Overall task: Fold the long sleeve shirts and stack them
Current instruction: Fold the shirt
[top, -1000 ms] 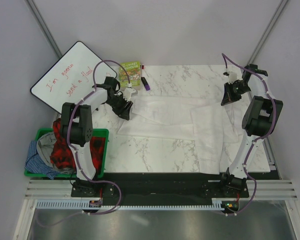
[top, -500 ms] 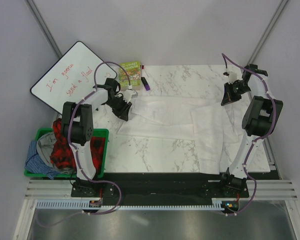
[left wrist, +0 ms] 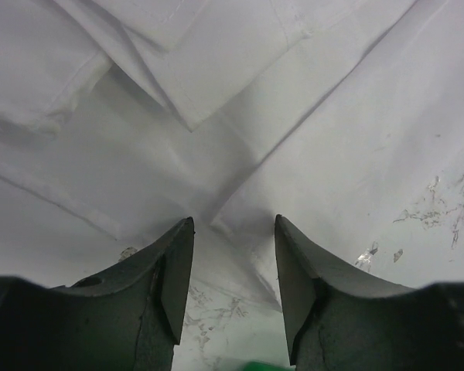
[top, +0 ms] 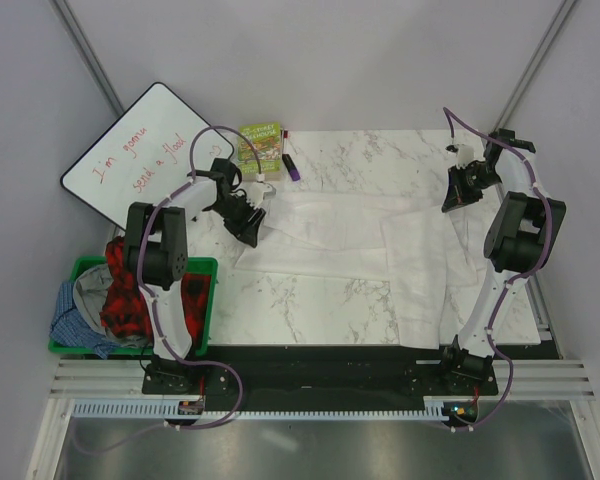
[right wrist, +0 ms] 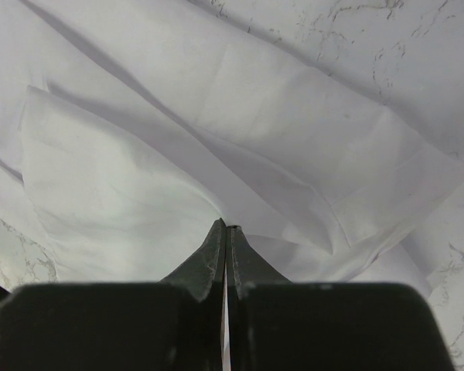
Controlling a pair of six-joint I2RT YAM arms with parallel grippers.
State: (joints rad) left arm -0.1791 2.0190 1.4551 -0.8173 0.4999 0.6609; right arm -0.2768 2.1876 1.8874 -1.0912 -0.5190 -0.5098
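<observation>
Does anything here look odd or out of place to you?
Yes, a few things. A whiteboard with red scrawl sits askew at the table's far left corner. A green book and a purple marker lie near the white shirt. Clothes spill over the green bin's edge.

White long sleeve shirt (top: 360, 250) lies partly folded, rumpled, spread across table's middle-right.

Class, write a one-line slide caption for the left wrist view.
Open left claw poised above the creased white shirt.
</observation>
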